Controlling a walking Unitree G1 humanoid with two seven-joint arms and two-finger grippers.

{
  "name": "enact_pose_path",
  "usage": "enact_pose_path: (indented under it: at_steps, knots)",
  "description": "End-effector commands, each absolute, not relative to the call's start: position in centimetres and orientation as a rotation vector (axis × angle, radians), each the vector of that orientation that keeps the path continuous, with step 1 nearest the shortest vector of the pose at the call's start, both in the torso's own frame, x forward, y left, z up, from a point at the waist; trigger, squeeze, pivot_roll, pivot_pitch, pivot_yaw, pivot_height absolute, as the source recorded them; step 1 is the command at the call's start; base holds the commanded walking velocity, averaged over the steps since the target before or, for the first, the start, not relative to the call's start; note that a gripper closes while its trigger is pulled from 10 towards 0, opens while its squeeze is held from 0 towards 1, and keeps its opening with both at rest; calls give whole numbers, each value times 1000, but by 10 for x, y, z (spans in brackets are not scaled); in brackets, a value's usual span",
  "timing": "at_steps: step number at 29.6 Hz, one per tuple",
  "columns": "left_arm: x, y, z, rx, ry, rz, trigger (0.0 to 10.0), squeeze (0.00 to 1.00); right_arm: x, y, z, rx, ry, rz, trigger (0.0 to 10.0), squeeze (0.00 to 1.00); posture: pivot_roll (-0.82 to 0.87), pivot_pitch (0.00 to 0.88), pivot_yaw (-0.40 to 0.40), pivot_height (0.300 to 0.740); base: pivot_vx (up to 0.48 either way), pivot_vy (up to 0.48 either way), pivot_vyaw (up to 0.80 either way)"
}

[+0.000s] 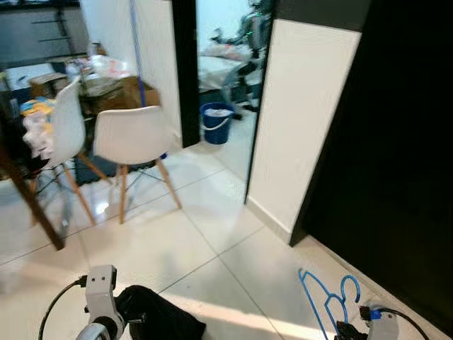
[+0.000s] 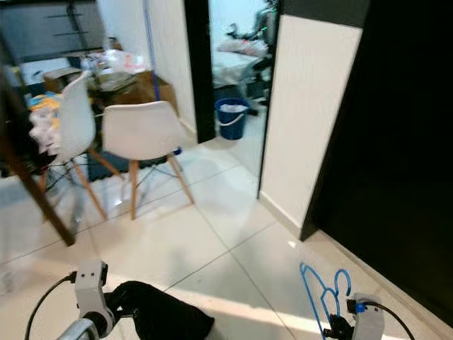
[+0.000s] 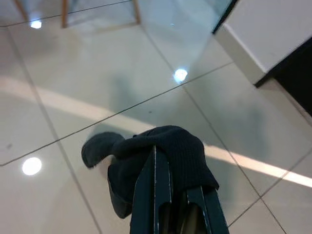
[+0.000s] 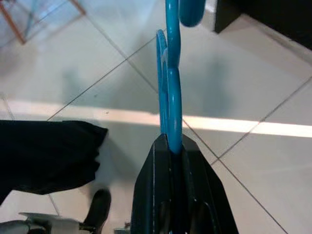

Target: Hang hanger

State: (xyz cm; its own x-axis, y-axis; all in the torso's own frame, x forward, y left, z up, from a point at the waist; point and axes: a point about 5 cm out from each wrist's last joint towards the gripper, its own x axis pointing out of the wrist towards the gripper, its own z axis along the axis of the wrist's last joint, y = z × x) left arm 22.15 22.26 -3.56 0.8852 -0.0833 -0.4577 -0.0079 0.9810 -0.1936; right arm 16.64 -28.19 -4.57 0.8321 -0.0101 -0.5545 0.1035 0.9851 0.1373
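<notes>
A blue plastic hanger point(image 1: 324, 296) sticks up from my right gripper point(image 4: 171, 144) at the lower right, low over the tiled floor. The gripper is shut on the hanger near the base of its hook, and the hook point(image 4: 187, 12) curls just above the fingers. At the lower left, my left gripper point(image 3: 162, 158) is shut on a bunched black garment point(image 1: 161, 317), which drapes over its fingertips point(image 3: 155, 168). The garment point(image 4: 46, 153) hangs beside the hanger in the right wrist view.
Two white chairs point(image 1: 134, 134) with wooden legs stand at the left by a cluttered table point(image 1: 42, 88). A blue bucket point(image 1: 216, 122) sits in a doorway beyond. A white wall panel point(image 1: 301, 120) and a black wall point(image 1: 396, 142) run along the right. Glossy floor tiles point(image 1: 212, 241) lie ahead.
</notes>
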Motion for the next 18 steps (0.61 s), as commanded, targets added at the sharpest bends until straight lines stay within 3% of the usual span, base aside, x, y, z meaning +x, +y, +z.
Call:
enact_pose_path:
  at_steps: [1,10,12,18]
  knots:
    - [229,222,-28,-165,439,-54,10000,0,166,-282,-45,154,588,-50,10000,0,36,0,-54,740,0,0,800]
    - [241,220,-15,-62,371,-88,10000,0,196,-275,-23,123,450,60,10000,0,38,0,-41,740,0,0,800]
    - [259,228,6,-24,287,-54,10000,0,226,-264,9,38,335,243,10000,0,43,0,-44,740,0,0,800]
    - [285,251,50,106,129,108,10000,0,269,-235,81,-84,113,517,10000,0,65,0,-56,740,85,0,800]
